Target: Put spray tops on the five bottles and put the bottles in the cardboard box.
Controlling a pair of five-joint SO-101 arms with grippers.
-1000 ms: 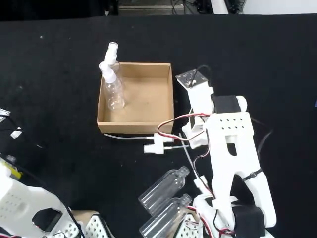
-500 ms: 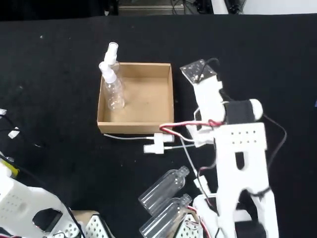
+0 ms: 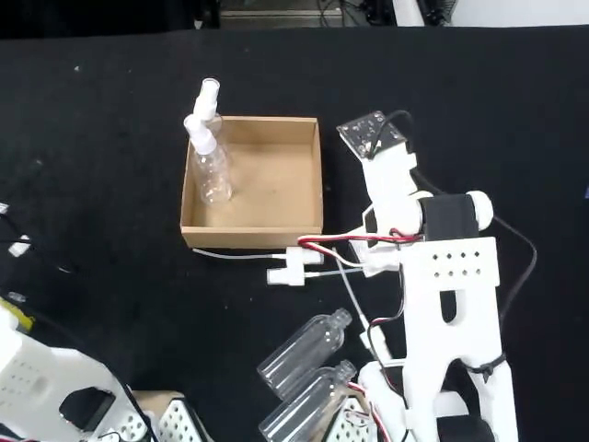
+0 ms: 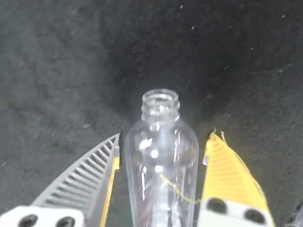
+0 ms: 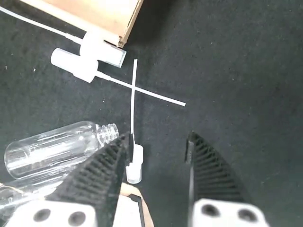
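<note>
My left gripper (image 4: 164,137) is open around a clear bottle (image 4: 161,161) with a bare neck, lying on the black table. My right gripper (image 5: 157,138) stands open well above the table. A loose spray top (image 5: 134,165) lies close to one of its fingers (image 5: 111,165), tube pointing toward the cardboard box (image 5: 109,14). In the high view that spray top (image 3: 372,342) lies beside the right arm (image 3: 446,295). Two more spray tops (image 3: 293,264) lie at the cardboard box's (image 3: 313,184) near wall. Two capped bottles (image 3: 210,157) stand inside the box.
Two uncapped bottles (image 3: 304,348) (image 3: 308,401) lie side by side near the front edge, between the arms' bases. The nearer one (image 5: 61,149) lies beside my right gripper. The left arm (image 3: 46,387) sits at the front left corner.
The right arm has risen a little. The bottles, spray tops and box have stayed put.
</note>
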